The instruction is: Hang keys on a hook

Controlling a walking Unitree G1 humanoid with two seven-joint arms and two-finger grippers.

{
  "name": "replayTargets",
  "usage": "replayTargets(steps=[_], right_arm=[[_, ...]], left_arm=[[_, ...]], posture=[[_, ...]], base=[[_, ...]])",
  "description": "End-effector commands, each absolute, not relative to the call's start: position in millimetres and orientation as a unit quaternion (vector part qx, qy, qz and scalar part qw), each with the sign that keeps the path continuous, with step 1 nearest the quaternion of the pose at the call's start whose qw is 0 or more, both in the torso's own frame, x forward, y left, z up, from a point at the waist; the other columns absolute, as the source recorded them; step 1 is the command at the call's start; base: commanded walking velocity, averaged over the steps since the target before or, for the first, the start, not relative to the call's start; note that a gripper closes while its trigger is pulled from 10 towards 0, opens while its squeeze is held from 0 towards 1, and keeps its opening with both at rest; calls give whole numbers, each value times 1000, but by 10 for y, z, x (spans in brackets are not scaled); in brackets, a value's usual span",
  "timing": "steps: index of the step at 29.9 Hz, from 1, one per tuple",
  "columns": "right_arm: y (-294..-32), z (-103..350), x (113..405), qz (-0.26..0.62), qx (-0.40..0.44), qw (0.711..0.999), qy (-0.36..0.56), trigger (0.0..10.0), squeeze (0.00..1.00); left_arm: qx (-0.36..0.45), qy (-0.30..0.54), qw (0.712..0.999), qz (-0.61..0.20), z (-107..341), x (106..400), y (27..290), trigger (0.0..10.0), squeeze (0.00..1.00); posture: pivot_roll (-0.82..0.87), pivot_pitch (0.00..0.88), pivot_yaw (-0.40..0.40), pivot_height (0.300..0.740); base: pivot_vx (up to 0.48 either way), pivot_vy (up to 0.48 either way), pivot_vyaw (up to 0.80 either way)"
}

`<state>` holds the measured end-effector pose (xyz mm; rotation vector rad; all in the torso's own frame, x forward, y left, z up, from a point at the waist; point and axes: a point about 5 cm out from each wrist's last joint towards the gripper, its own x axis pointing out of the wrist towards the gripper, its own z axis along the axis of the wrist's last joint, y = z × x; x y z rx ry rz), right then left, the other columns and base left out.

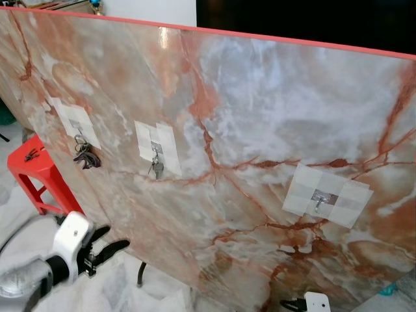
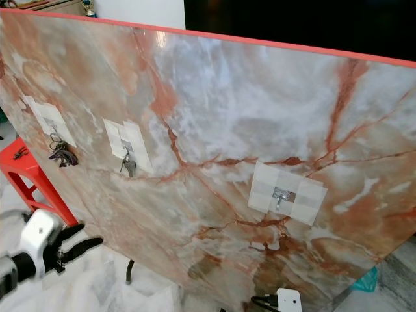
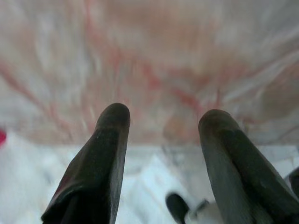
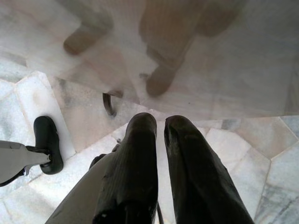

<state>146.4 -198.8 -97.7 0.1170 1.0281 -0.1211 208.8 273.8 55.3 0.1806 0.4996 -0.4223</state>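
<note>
Leaning at a tilt before the robot, a glossy marble-patterned board (image 1: 260,130) veined in rust, grey and white, edged along its top with a thin red strip (image 1: 292,40), carries three metal hooks on squares of pale tape. The leftmost hook (image 1: 78,127) holds a dark bunch of keys (image 1: 86,156) on rings; the middle hook (image 1: 156,151) bears a single silvery key (image 1: 157,169) hanging flat against the stone face; the right hook (image 1: 319,201) hangs bare, well apart from the others. A bright red plastic stool (image 1: 36,172) stands beside the board's left edge on a pale marble-tile floor (image 1: 130,289), with small dark items on its seat. The left end effector (image 1: 107,250) hovers low near the board's lower left, its two rounded black fingers (image 3: 112,140) spread apart and holding nothing. The right end effector (image 4: 159,126), low by the board's bottom edge, has its ribbed fingers nearly together, also holding nothing, above open floor.
</note>
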Motion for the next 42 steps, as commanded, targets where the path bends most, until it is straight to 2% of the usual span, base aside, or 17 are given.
replayTargets(steps=[1,3,6,8,11,16,22,30,42], right_arm=[[-1987,-983,1452,-59,55,865,495,10000,0],[-1986,-984,1450,-60,55,865,496,10000,0],[-1977,-987,1444,-61,56,864,496,10000,0],[-1975,-988,1444,-61,56,864,496,10000,0],[-1969,-993,1439,-59,49,862,502,10000,0],[-1959,-995,1434,-63,52,862,500,10000,0],[-1972,-997,1425,-65,47,861,502,10000,0],[-1981,-1003,1404,-67,47,861,503,10000,0],[-1942,-1017,1380,-71,52,858,506,10000,0]], left_arm=[[116,282,936,-177,328,2030,2756,10000,0],[123,303,932,-158,171,1991,2747,10000,0],[87,342,931,-98,-163,1933,2687,10000,0],[79,351,930,-82,-233,1918,2669,10000,0],[82,419,904,2,-560,1794,2625,10000,0],[67,461,883,55,-724,1674,2551,10000,0],[91,441,892,29,-737,1808,2335,10000,0],[70,429,900,18,-731,1921,2154,10000,0],[102,450,887,-12,-790,1828,2126,10000,0]], posture=[[68,0,8,740],[62,0,10,740],[50,0,18,740],[50,0,18,740],[32,0,29,740],[8,0,37,740],[7,0,25,740],[-9,0,36,740],[-21,0,54,740]], base=[[0,0,0],[0,0,0],[0,0,0],[0,0,0],[0,0,0],[0,0,0],[0,0,0],[0,30,0],[0,397,0]])
